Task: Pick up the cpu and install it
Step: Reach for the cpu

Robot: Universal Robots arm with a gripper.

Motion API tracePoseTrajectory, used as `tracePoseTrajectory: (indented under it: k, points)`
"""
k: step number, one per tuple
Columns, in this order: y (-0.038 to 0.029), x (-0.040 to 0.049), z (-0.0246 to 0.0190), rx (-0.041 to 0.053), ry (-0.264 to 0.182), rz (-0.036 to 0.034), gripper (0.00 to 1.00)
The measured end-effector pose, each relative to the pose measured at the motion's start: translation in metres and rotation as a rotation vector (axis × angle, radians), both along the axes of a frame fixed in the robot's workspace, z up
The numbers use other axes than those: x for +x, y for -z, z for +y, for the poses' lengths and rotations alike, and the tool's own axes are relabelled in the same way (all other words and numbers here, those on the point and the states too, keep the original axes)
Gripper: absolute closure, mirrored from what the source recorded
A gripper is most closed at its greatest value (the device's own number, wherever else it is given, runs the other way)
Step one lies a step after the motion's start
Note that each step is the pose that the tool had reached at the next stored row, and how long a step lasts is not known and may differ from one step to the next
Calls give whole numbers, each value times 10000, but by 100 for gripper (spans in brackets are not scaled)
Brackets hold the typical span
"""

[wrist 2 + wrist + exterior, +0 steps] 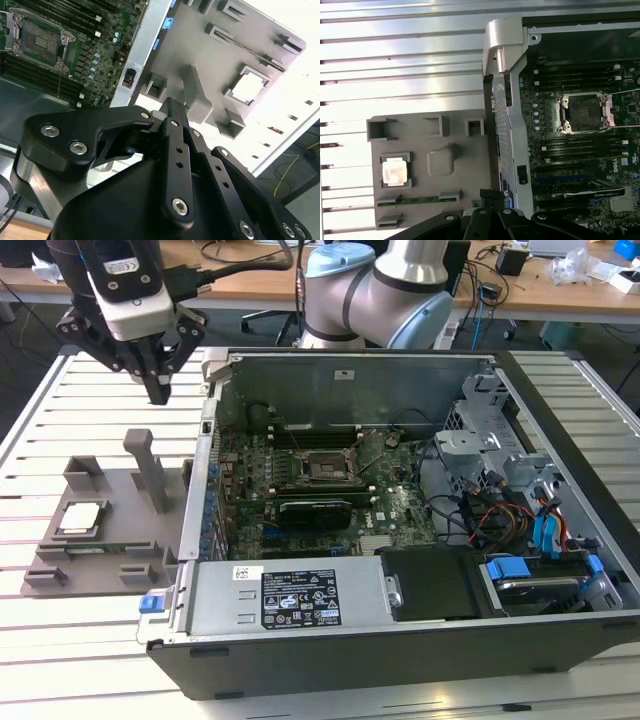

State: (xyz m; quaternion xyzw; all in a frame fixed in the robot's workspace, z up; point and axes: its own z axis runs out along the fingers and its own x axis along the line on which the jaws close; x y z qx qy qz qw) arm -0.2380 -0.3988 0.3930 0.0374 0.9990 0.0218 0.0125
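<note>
The cpu (82, 518) is a small silver square lying in a recess of the grey plastic tray (110, 565), on the exterior view's left beside the open computer case (400, 640). It also shows bright in both wrist views, as the cpu (248, 86) and the cpu (395, 172). My gripper (160, 392) hangs well above the tray's far side, fingers pointing down, shut with nothing in them. Its tip (174, 107) sits over the tray's upright post (197, 97). The black socket (325, 468) on the motherboard stands open with a dark centre, seen too as the socket (584, 112).
The tray has a tall upright post (150, 468) and several low blocks. A memory stick (417, 200) lies in a tray slot. The case's metal wall (205, 480) rises between tray and motherboard. Cables and drive bays (520, 510) fill the case's right. The slatted table (80, 650) carries everything.
</note>
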Motion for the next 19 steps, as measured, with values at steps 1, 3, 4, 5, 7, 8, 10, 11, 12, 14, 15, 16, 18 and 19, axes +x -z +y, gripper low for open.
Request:
tracePoseTrajectory:
  k: [1, 3, 4, 5, 7, 8, 10, 11, 12, 14, 15, 16, 18, 19]
  points:
    - [0, -8, 0, 0, 0, 0, 89]
    - [0, -29, 0, 0, -1, 0, 89]
    - [0, -35, 0, 0, -1, 0, 89]
    - [0, -45, 0, 0, 0, 1, 89]
    - [0, -66, 0, 0, -1, 0, 89]
    - [0, -74, 0, -1, -1, 0, 89]
    - [0, -102, 0, 0, -1, 1, 89]
    - [0, -113, 0, 0, -1, 1, 89]
    - [1, -125, 0, -1, 0, 0, 89]
    - [1, -148, 0, -1, 0, 0, 89]
    - [1, -156, 0, 0, 0, 0, 89]
    - [1, -170, 0, 0, -1, 1, 89]
    - [1, -189, 0, 0, -1, 1, 89]
    - [1, -199, 0, 0, 0, 1, 89]
